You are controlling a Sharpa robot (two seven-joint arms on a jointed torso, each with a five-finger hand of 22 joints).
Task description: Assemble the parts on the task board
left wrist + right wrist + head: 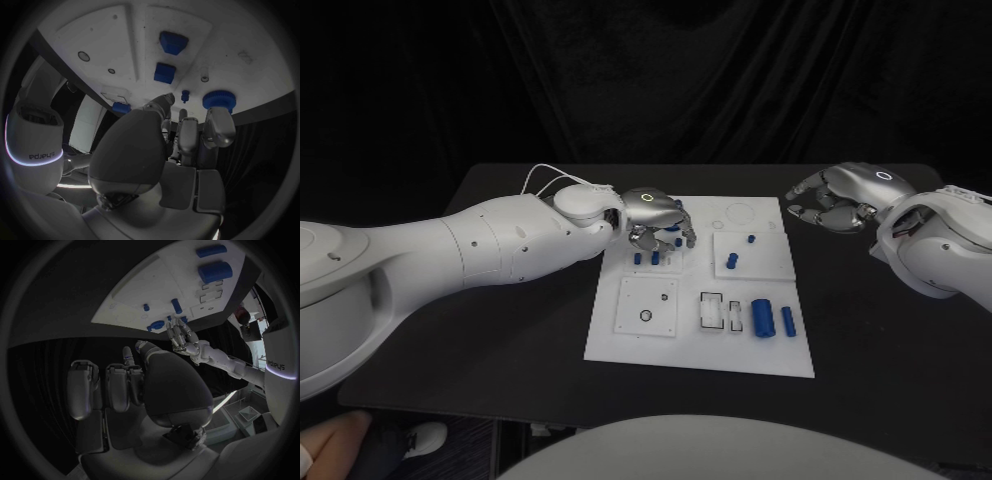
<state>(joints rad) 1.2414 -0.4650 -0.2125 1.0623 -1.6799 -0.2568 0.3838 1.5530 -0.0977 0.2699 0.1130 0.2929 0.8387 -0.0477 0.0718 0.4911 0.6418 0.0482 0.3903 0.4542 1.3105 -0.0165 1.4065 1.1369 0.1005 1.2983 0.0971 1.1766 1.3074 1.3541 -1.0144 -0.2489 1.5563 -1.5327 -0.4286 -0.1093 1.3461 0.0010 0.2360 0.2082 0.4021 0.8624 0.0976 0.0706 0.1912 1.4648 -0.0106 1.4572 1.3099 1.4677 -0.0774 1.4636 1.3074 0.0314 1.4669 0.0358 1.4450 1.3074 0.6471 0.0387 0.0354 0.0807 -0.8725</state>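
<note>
both hands hung over the black table (488,330). left hand (655,216) reached over the far left corner of the task board (629,338), fingers (219,125) pointing down among small blue pegs (648,258) standing there; whether it pinched one i could not tell, since the palm hid the fingertips in the head view and the wrist view showed only fingers close to a blue knurled knob (218,99). right hand (841,200) hovered off the board's far right corner, over bare table, fingers curled inward with nothing in them.

on the board, a small blue piece (731,261) and a smaller one (750,239) sat on the far right square plate. toward the near right edge a large blue cylinder (763,317) lay beside a slimmer blue rod (788,321), with two rectangular slots (713,310) just left of them. a square plate with a dark ring (646,316) lay on the near left part. from the left wrist, two blue blocks (169,57) showed farther along the board.

a black curtain (646,70) hung behind the table.
</note>
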